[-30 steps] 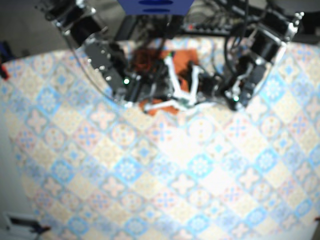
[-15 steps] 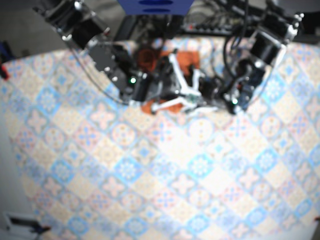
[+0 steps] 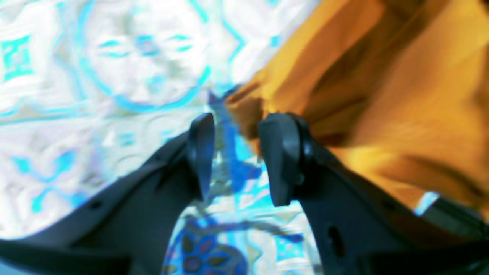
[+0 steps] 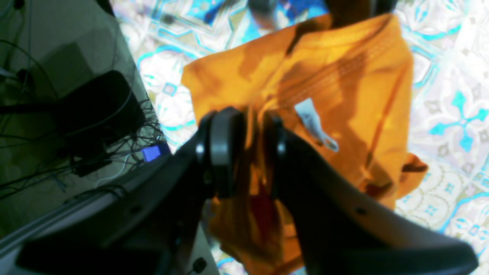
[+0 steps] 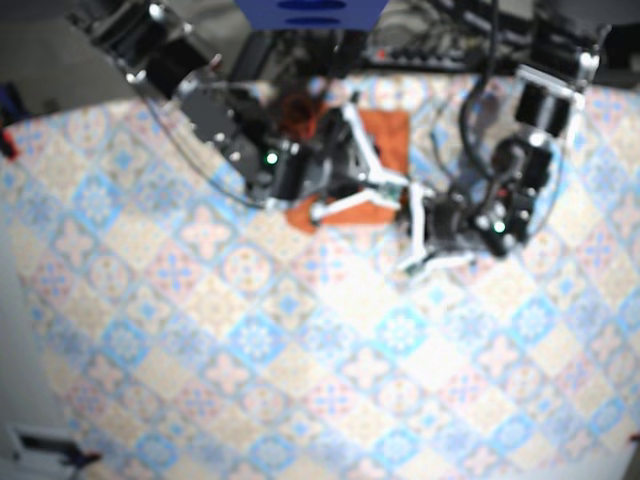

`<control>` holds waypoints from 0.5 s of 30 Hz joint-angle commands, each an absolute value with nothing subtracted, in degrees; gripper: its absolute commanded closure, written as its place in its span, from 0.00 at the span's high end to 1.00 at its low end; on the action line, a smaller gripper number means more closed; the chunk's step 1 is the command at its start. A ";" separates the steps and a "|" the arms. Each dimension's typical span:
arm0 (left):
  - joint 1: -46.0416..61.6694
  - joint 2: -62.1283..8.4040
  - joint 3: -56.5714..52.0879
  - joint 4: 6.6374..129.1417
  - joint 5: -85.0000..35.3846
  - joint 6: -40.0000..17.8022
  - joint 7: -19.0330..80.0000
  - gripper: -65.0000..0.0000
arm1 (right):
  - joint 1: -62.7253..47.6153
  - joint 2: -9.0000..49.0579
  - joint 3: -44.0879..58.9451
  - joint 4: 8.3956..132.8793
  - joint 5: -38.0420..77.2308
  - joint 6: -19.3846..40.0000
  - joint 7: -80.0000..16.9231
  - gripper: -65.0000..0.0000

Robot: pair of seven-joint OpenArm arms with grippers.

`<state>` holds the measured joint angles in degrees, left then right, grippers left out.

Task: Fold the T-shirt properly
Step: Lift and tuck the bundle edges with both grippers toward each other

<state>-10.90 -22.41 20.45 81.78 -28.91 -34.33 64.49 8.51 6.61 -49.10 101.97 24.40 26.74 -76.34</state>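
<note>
Orange T-shirt (image 5: 388, 135) bunched, upper centre of base frame, on patterned worktop (image 5: 300, 350). Right pincer (image 4: 250, 152) part open around its fabric. Left pincer (image 3: 235, 152) apart, over worktop, just beside shirt edge

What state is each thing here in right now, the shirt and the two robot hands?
T-shirt: rumpled in a bunch, not neatly folded.
Right hand: part open around a pinch of the T-shirt.
Left hand: open, empty, beside the T-shirt's edge.
Label: showing, lying on top of the cloth.
</note>
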 commanded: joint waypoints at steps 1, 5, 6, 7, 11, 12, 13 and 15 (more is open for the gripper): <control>-12.09 -23.08 20.00 83.03 -29.49 -34.42 64.04 0.36 | 9.89 6.11 -48.92 102.81 25.10 26.95 -75.30 0.21; -12.00 -23.08 20.00 83.03 -29.49 -34.42 64.04 0.36 | 9.89 6.11 -49.01 102.81 24.92 26.95 -75.12 0.21; -12.00 -23.08 20.00 83.03 -29.41 -34.42 64.04 0.36 | 9.89 6.11 -49.01 102.81 24.92 26.95 -75.03 0.21; -12.00 -23.08 20.00 83.03 -29.41 -34.42 64.04 0.36 | 9.98 6.11 -49.01 102.81 24.92 26.95 -74.95 0.21; -12.00 -23.08 20.00 83.03 -29.32 -34.42 63.96 0.36 | 10.42 4.88 -48.84 102.90 24.92 26.95 -74.77 0.21; -12.00 -23.08 20.00 83.03 -29.32 -34.42 63.96 0.36 | 11.03 4.44 -48.92 102.90 24.92 26.95 -74.77 0.21; -12.00 -23.08 20.00 83.03 -29.32 -34.42 63.96 0.36 | 11.21 4.09 -48.92 102.90 24.84 26.95 -74.77 0.21; -12.00 -23.25 19.91 83.03 -29.32 -34.42 63.96 0.36 | 11.38 4.09 -48.84 102.99 24.84 26.95 -74.07 0.21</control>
<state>-10.76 -22.68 20.38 81.89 -28.73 -34.33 64.51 10.50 4.12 -49.08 102.00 24.43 26.76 -74.17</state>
